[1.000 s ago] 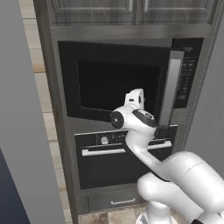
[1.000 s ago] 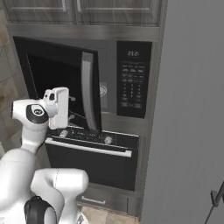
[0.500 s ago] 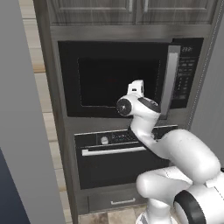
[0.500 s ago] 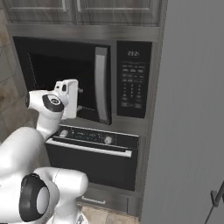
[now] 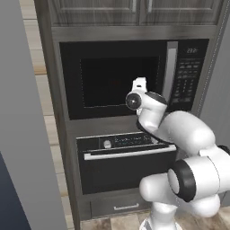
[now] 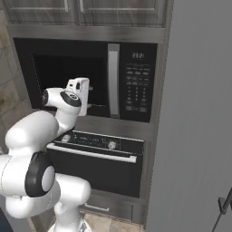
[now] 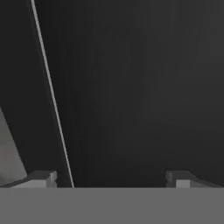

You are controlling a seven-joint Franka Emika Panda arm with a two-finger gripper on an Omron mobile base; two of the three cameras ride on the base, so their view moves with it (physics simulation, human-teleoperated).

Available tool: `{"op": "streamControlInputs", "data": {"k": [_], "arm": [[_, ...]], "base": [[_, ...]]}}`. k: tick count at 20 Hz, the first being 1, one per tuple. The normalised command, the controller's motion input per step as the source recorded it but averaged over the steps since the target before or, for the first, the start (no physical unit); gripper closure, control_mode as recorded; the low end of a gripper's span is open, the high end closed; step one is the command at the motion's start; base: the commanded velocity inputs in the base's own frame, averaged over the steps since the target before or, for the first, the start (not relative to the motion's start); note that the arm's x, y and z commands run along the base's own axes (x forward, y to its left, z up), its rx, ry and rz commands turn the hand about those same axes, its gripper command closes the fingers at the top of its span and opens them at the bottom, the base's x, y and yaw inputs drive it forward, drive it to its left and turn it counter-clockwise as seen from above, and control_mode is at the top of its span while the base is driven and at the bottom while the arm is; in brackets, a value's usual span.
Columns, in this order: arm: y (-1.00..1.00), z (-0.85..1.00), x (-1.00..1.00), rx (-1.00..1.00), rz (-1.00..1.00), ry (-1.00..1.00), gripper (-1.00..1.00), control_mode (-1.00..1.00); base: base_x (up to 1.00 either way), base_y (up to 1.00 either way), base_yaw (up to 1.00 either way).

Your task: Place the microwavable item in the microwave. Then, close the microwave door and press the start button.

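The microwave point(image 5: 134, 81) point(image 6: 90, 77) sits built into the dark cabinet wall. Its black microwave door point(image 5: 112, 81) point(image 6: 50, 72) lies flat against the front, with the silver bar handle point(image 5: 170, 72) point(image 6: 113, 79) beside the keypad panel point(image 5: 186, 78) point(image 6: 138, 86). My gripper point(image 5: 140, 84) point(image 6: 85, 88) point(image 7: 111, 180) is up against the door window, left of the handle. Its fingertips point(image 7: 43, 178) stand wide apart, open, with nothing between them. The dark door glass point(image 7: 131, 87) faces the hand at close range. The cup is hidden.
A knobbed oven point(image 5: 126, 155) point(image 6: 95, 152) with a horizontal handle sits right under the microwave. Wooden cabinets point(image 5: 134, 9) hang above. A tall grey panel point(image 6: 199, 113) stands close on the right, another grey panel point(image 5: 22, 134) on the left.
The microwave door has swung from half open to shut against the front. My hand followed it in toward the window, and the arm has folded closer to the oven.
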Motion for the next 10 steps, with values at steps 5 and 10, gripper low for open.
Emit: {"op": "streamControlInputs", "data": {"k": [5,10], "arm": [[0.00,-0.09,0.52,0.06,0.09,0.01,-1.00,-1.00],[0.00,-0.06,-0.01,0.04,0.13,0.03,-1.00,-1.00]], "base": [[0.00,0.00,0.00],[0.00,0.00,0.00]]}}
